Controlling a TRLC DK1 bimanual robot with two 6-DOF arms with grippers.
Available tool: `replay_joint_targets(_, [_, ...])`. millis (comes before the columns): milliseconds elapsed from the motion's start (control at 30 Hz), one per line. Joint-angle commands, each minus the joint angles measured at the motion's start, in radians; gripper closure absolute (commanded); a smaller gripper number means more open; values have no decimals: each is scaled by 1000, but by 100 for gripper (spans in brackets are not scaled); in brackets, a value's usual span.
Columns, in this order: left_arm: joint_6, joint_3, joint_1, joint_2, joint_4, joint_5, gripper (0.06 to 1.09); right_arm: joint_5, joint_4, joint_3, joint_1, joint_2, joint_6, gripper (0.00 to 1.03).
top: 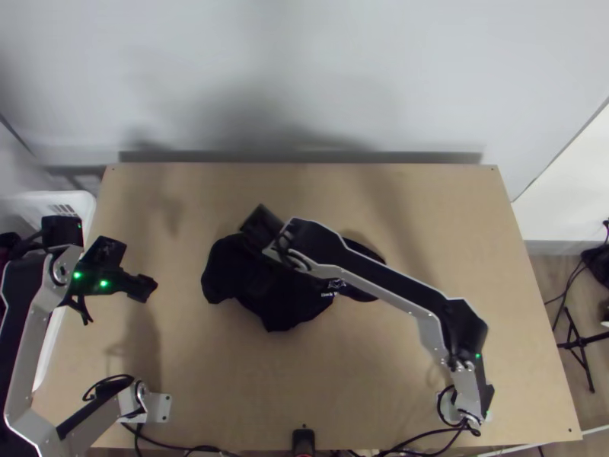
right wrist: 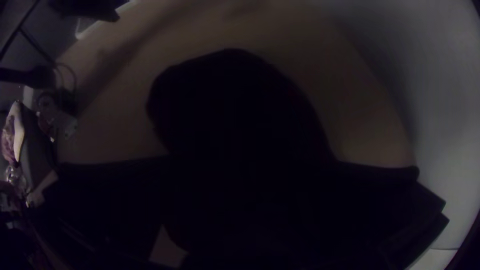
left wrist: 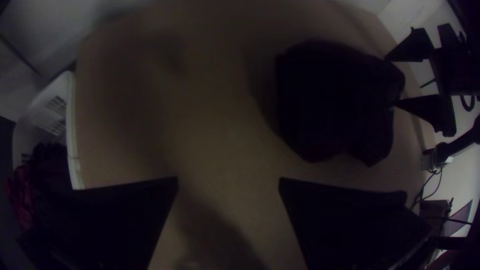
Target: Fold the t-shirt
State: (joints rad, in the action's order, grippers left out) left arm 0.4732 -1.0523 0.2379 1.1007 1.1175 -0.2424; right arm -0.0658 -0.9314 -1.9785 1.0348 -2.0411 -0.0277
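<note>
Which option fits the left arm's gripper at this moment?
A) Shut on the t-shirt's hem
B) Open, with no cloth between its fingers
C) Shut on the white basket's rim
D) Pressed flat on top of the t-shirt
B: the left gripper's fingers stand apart with tabletop between them, and the dark t-shirt lies off to one side.

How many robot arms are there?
2. One arm stands at the table's near left side, with its pincer held open. The other arm stands at the near right and reaches over the black t-shirt.
</note>
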Motion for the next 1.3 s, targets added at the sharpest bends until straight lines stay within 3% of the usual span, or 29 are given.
replay_joint_targets(0, [-1, 32, -3, -22, -21, -12, 11, 17, -18, -140, 30, -88, 11, 7])
replay_joint_targets(267, [1, 34, 6, -19, -39, -14, 11, 72, -60, -255, 39, -171, 41, 7])
replay_joint_targets(367, [1, 34, 6, -19, -41, -15, 11, 72, -58, -284, 38, -195, 37, 18])
replay_joint_targets(733, [5, 31, -5, 10, -68, -24, 11, 98, -72, -244, 22, -238, 41, 19])
replay_joint_targets(1033, [7, 2, -11, 41, -81, -23, 11, 98, -50, -250, 10, -238, 9, 65])
replay_joint_targets(1133, [7, 2, -11, 44, -84, -24, 11, 100, -47, -252, 7, -238, 8, 68])
replay_joint_targets(1267, [5, 3, -11, 45, -85, -24, 11, 100, -43, -255, 8, -228, 2, 89])
